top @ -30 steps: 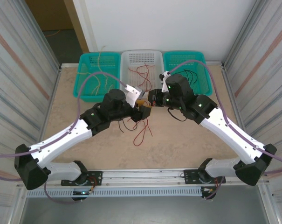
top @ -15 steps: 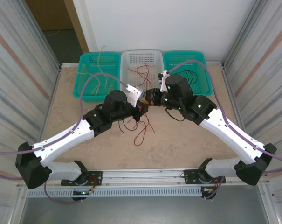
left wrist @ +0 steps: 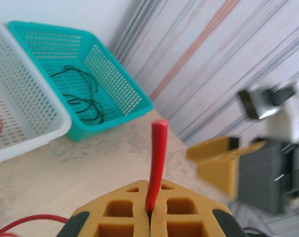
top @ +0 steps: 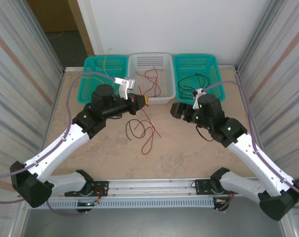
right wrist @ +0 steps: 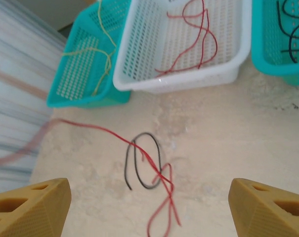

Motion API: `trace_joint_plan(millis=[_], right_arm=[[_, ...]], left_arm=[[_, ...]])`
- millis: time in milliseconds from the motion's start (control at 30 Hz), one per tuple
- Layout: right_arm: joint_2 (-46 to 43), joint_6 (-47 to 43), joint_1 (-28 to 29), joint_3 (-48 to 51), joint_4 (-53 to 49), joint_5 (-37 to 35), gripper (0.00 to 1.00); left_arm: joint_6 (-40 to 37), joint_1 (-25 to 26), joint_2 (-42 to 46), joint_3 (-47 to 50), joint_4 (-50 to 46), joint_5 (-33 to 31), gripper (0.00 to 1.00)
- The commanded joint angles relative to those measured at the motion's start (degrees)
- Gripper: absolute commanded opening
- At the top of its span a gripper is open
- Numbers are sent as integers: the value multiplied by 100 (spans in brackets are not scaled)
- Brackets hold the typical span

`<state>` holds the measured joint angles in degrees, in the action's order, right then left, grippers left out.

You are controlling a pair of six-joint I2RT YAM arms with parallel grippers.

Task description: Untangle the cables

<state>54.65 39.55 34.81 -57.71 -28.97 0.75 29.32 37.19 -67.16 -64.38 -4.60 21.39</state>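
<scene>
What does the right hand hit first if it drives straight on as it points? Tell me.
Most likely the black cable looped with the red cable on the table: the open right hand aims at them with nothing between. Depth is unclear, so bare table could come first.

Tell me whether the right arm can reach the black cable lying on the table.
Probably yes: the open right pincer faces the black cable, nothing between; the red cable crosses it, though.

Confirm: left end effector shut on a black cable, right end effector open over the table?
No: the left wrist view shows the cable in the left end effector is red, not black. The right end effector is open over the table.
</scene>
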Motion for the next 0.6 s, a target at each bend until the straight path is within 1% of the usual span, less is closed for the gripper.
trace_joint_plan(millis=[0,67,100,300,567], right_arm=[[-86,-382,19,379,576,483,80],[52,-375,75,486,849,857,78],[160,-401,169,489,958,915,77],[1254,-791,797,-70,1109,725,71],[2224,-943,697,-304,1750,918,71]], left_arm=[[373,-56,163,-481,-222,773,0],[475,-66,163,-613,-252,927,0],[530,-76,167,-671,-252,986,0],[818,-108,158,-787,-161,1192,0],[1159,-221,219,-846,-42,1323,0]])
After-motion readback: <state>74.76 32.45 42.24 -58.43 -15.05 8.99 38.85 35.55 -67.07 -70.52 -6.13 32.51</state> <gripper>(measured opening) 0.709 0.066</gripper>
